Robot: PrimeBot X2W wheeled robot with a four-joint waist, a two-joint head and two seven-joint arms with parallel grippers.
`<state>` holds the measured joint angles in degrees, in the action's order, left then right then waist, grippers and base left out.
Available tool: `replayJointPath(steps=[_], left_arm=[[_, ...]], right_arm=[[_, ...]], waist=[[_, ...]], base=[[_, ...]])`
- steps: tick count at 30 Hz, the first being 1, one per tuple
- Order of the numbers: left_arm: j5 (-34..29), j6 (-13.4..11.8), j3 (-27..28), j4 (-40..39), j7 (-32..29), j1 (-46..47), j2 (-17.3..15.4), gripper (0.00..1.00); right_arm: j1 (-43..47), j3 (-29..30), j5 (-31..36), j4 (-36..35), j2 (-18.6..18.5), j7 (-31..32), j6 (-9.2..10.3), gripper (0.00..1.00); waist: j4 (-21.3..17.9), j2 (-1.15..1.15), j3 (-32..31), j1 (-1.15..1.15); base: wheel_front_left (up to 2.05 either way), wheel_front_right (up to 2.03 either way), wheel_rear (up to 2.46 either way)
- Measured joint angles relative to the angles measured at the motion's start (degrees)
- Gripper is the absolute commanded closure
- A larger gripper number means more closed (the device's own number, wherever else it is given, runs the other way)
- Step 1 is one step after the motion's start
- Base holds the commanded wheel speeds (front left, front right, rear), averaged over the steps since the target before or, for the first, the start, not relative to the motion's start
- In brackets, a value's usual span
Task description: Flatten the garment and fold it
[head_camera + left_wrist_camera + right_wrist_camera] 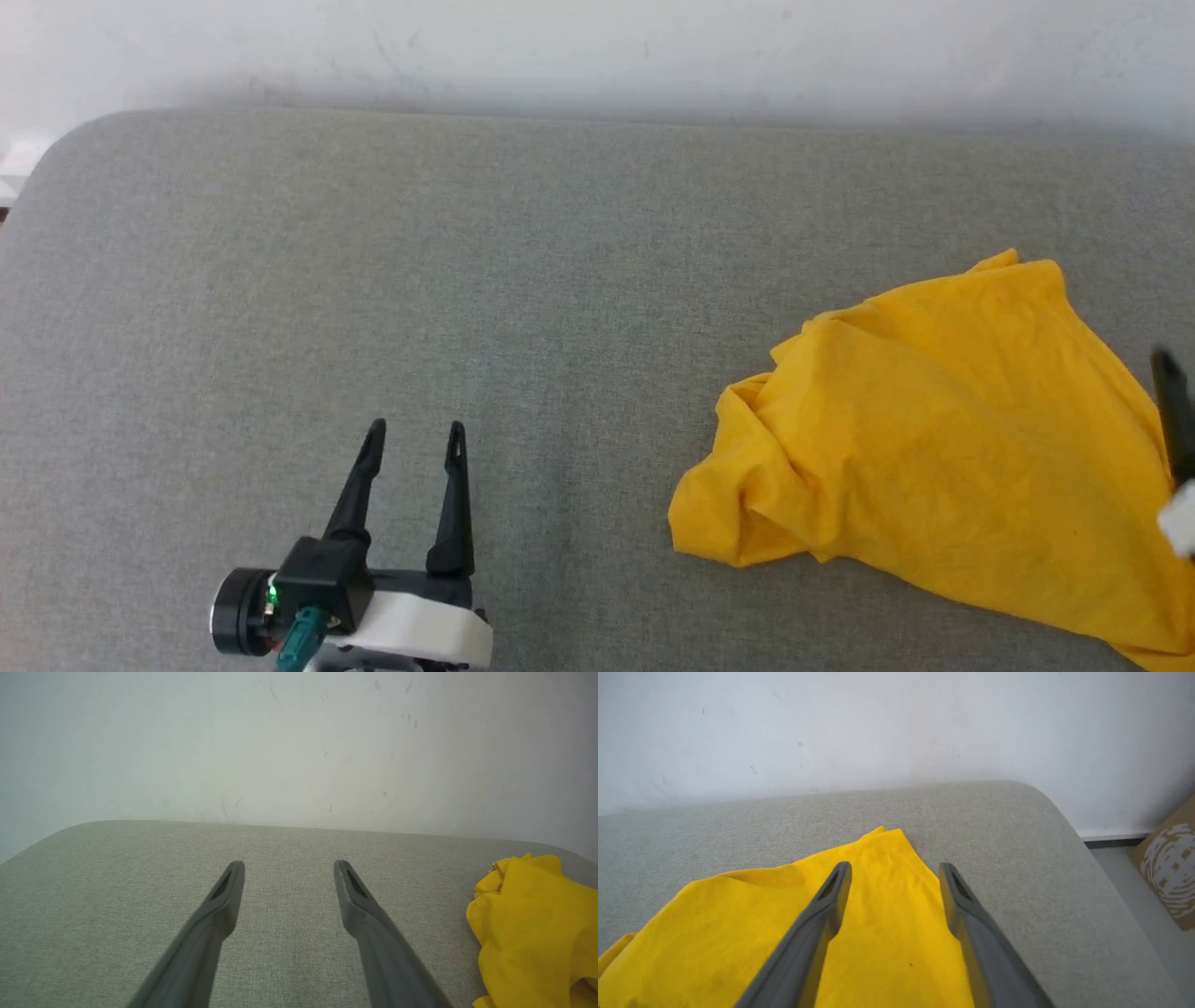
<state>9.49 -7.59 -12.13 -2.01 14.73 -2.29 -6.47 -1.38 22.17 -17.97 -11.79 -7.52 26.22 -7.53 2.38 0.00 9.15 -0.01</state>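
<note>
Head view looks down on a wide grey fabric cushion (560, 280) with rounded corners, its far edge against a pale scuffed wall (597, 47). The garment (934, 439) lies crumpled on the right part of the cushion, reaching towards the cushion's near right edge, with one pointed corner aimed at the cushion's far edge and a bunched, folded lump on the side nearer the cushion's middle. Its visible surface is plain yellow, with no print showing. The left gripper (416, 427) sits over the near left part of the cushion, its two dark fingers spread wide apart with bare grey fabric between them and nothing in its grasp; it is well apart from the garment, which in the left wrist view shows as a yellow heap at the cushion's right side. The right gripper (895, 866) is over the cushion's right end, its fingers likewise spread wide and holding nothing, the left finger lined up over the yellow cloth near its pointed corner and the right one at the cloth's right edge. Whether the fingertips touch the cloth I cannot tell. Beyond the cushion's rounded right corner, the right wrist view shows a strip of grey floor (1134, 868) and a brown cardboard box (1169, 877) with a white pattern.
</note>
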Motion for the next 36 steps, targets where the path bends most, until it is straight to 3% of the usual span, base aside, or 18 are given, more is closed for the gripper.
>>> replayJointPath(steps=[4, 10, 15, 21, 22, 23, 24, 31, 36], left_arm=[[0.0, 0.1, -0.6, 0.0, 0.0, 0.5, 0.2, 0.0], [0.0, 0.5, -1.1, -0.1, 0.0, 1.8, 0.6, 0.0], [0.0, 0.5, -1.4, -0.4, 0.0, 3.5, 1.0, 0.0], [-0.1, 0.5, -1.8, -0.2, 0.0, 5.0, 1.5, 0.0], [-0.1, 0.5, -1.8, -0.2, 0.0, 5.1, 1.7, 0.0], [-0.1, 0.5, -1.9, -0.1, 0.0, 5.1, 1.7, 0.0], [-0.1, 0.5, -1.9, 0.0, 0.0, 5.2, 1.8, 0.0], [-0.5, 0.5, -1.3, 0.3, 0.0, 5.3, 2.2, 0.0], [-0.5, 0.5, -0.7, 0.8, 0.0, 5.2, 2.3, 0.0]], right_arm=[[-7.3, -4.0, 0.5, 2.3, -3.6, 2.1, -0.01, 0.0], [-14.4, -6.2, 3.6, 14.9, -8.5, 5.3, -0.01, 0.0], [-17.2, -10.0, 4.4, 23.7, -10.4, 10.5, 0.0, 0.0], [-19.0, -13.0, 4.4, 28.8, -11.7, 12.1, -0.01, 0.0], [-19.5, -13.0, 4.4, 29.3, -12.1, 12.2, -0.01, 0.23], [-20.0, -12.7, 4.5, 29.9, -12.4, 12.1, -0.01, 0.67], [-20.5, -12.5, 4.9, 30.4, -12.5, 11.8, -0.04, 1.0], [-22.1, -12.1, 5.1, 30.7, -12.1, 5.9, -0.05, 1.0], [-24.8, -12.8, 2.2, 24.3, -11.6, 1.6, -0.02, 1.0]], waist=[[0.7, 0.0, 0.8, 0.0], [2.6, 0.0, 3.3, 0.01], [4.4, 0.0, 6.1, 0.02], [6.8, 0.0, 9.0, 0.01], [7.2, 0.0, 9.3, 0.0], [7.5, 0.0, 9.6, 0.0], [7.7, 0.0, 9.9, 0.0], [7.4, 0.0, 9.9, 0.02], [5.9, 0.0, 7.8, 0.01]], base=[[0.0, 0.0, 0.0], [0.0, 0.0, 0.0], [0.0, 0.0, 0.0], [0.0, 0.0, 0.0], [0.0, 0.0, 0.0], [0.0, 0.0, 0.0], [0.0, 0.0, 0.0], [0.0, 0.0, 0.0], [0.0, 0.0, 0.0]])
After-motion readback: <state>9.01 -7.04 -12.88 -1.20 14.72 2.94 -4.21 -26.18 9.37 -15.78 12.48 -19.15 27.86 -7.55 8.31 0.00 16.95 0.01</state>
